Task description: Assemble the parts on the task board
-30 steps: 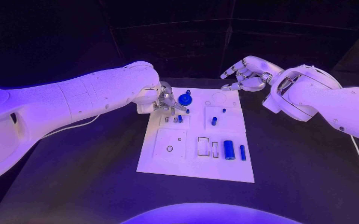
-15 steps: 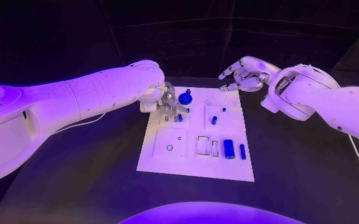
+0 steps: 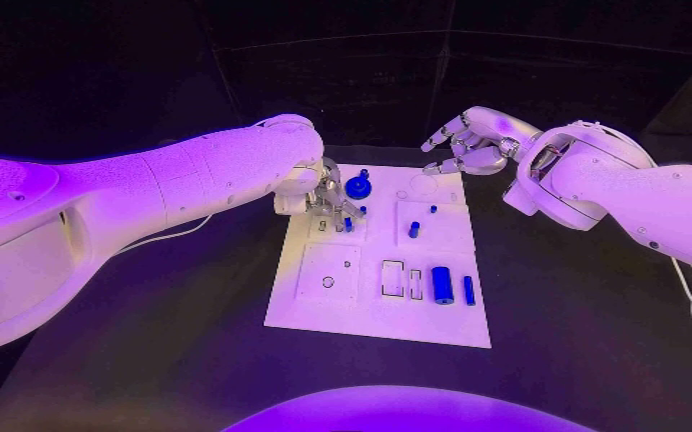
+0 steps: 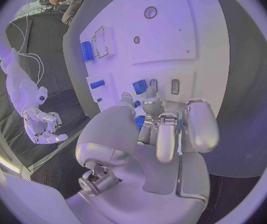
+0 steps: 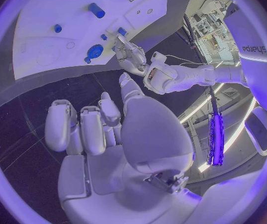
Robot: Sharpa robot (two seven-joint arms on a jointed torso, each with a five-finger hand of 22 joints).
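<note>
Nearest on the white task board (image 3: 378, 324), which lies on the black counter (image 3: 173, 352), a fat blue cylinder (image 3: 441, 285) and a thin blue bar (image 3: 469, 290) lie side by side at the near right, just beside two outlined rectangular slots (image 3: 392, 279) that look unfilled. To their left is a small round hole (image 3: 327, 282), also open.

Further up, a short blue peg (image 3: 414, 230) stands in the middle of the board, with a smaller blue stud (image 3: 431, 210) just beyond it.

At the board's far left the left hand (image 3: 325, 199) is down on the plate, fingers curled close around a small blue part (image 4: 139, 86); whether it is truly pinching it or only touching it I cannot tell from these pictures. Just beyond its fingers sits a round blue knob (image 3: 358, 188).

Farthest, the right hand (image 3: 473, 144) hovers above the board's far right corner, fingers loosely spread and holding nothing.

As a judgement, the assembly is at an early or middle stage: some pieces seem seated at the far end, while the near cylinder, bar and slots remain to be dealt with.
</note>
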